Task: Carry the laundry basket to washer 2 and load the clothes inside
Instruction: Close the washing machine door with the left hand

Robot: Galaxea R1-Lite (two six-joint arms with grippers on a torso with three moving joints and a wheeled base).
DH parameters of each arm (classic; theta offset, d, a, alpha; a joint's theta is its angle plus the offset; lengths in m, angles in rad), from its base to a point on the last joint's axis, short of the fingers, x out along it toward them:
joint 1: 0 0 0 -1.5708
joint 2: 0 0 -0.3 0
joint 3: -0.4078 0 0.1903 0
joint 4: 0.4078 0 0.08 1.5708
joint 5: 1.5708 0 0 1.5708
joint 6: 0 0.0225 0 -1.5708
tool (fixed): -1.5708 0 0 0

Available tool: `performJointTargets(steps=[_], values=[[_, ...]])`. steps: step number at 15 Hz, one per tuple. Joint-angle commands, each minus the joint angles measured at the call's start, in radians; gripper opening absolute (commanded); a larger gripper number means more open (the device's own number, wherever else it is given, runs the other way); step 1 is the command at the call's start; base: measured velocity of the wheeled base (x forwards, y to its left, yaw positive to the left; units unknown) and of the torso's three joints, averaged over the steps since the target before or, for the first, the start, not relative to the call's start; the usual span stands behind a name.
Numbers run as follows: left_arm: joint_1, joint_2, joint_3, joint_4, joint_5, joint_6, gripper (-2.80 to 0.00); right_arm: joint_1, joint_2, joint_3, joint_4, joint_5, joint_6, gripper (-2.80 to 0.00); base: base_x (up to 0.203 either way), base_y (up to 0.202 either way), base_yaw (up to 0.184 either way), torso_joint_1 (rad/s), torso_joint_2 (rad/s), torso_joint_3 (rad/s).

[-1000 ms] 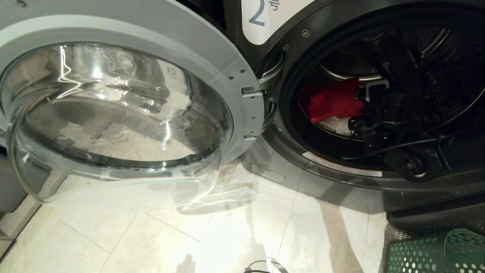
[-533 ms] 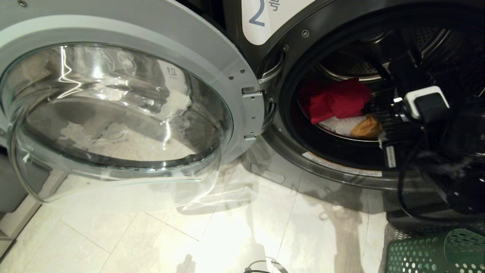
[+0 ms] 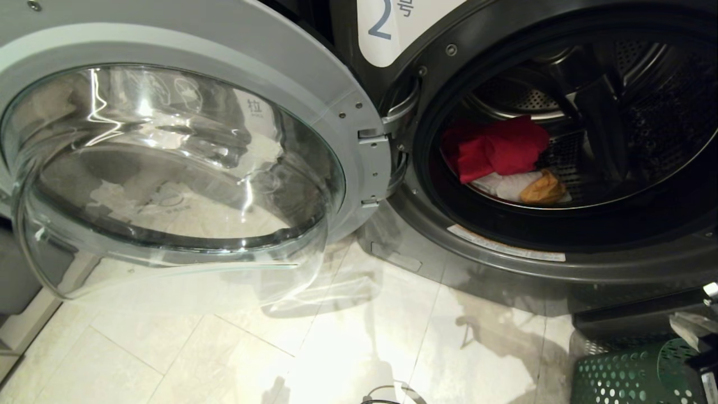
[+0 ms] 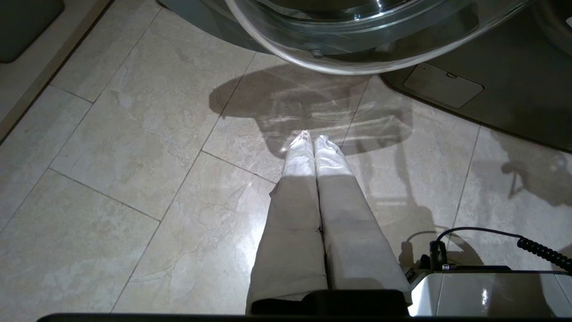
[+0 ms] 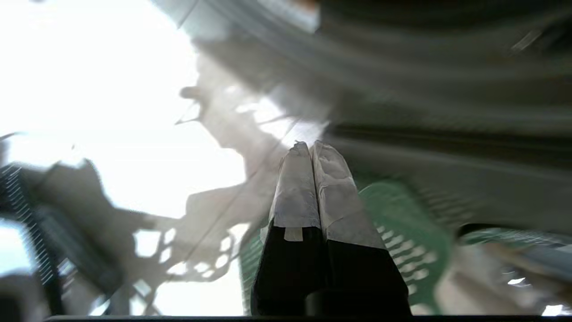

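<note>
Washer 2 [image 3: 505, 258] stands in front of me with its glass door [image 3: 168, 168] swung wide to my left, and that door is my biggest worry: it juts out over the tiled floor [image 3: 224, 348], so any turn of my base or careless swing toward it could knock the glass or strain the hinge. Next is the laundry basket [image 3: 622, 376], sitting on the floor just below the washer's lower front, at my right. My right hand [image 5: 309, 145] is above it, clenched on nothing, and could clip or catch the rim and tip the basket over. I cannot tell whether any garment is left inside it. The clothes [image 3: 505, 163], red, white and yellow-orange, lie in the drum close behind the door opening; if they slump forward, a shutting door could pinch them. My left hand [image 4: 313, 138] hangs clenched and empty over the floor, parked.
</note>
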Motion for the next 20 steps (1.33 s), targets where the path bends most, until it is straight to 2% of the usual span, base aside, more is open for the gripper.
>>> performJointTargets(steps=[1, 3, 5, 8, 9, 11, 14, 15, 17, 20], values=[[0.000, 0.000, 0.000, -0.001, 0.000, 0.000, -2.80, -0.025, -0.078, 0.084, -0.005, 0.030, 0.022, -2.80, 0.000, 0.000, 0.000, 0.000, 0.00, 0.000], [0.000, 0.000, 0.000, -0.001, 0.000, 0.000, -2.80, -0.116, -0.129, 0.262, -0.071, 0.107, 0.055, -2.80, 0.000, 0.000, 0.000, 0.000, 0.00, 0.000], [0.000, 0.000, 0.000, -0.001, 0.000, 0.000, -2.80, -0.250, -0.236, 0.409, -0.145, 0.205, 0.067, -2.80, 0.000, 0.000, 0.000, 0.000, 0.00, 0.000], [0.000, 0.000, 0.000, -0.001, 0.000, 0.000, -2.80, -0.416, -0.437, 0.425, -0.075, 0.432, 0.045, -2.80, 0.000, 0.000, 0.000, 0.000, 0.00, 0.000], [0.000, 0.000, 0.000, -0.001, 0.000, 0.000, -2.80, -0.445, -0.514, 0.425, -0.037, 0.499, 0.042, -2.80, 0.000, 0.000, 0.000, 0.000, 0.00, 0.000], [0.000, 0.000, 0.000, -0.001, 0.000, 0.000, -2.80, -0.477, -0.678, 0.420, 0.042, 0.578, 0.038, -2.80, 0.000, 0.000, 0.000, 0.000, 0.00, 0.000], [0.000, 0.000, 0.000, -0.001, 0.000, 0.000, -2.80, -0.492, -0.906, 0.420, 0.077, 0.618, 0.036, -2.80, 0.000, 0.000, 0.000, 0.000, 0.00, 0.000], [0.000, 0.000, 0.000, -0.001, 0.000, 0.000, -2.80, -0.496, -0.930, 0.422, 0.081, 0.624, 0.048, -2.80, 0.000, 0.000, 0.000, 0.000, 0.00, 0.000], [0.000, 0.000, 0.000, -0.001, 0.000, 0.000, -2.80, -0.499, -0.924, 0.425, 0.084, 0.619, 0.134, -2.80, 0.000, 0.000, 0.000, 0.000, 0.00, 0.000], [0.000, 0.000, 0.000, -0.001, 0.000, 0.000, -2.80, -0.500, -0.923, 0.425, 0.084, 0.618, 0.147, -2.80, 0.000, 0.000, 0.000, 0.000, 0.00, 0.000]])
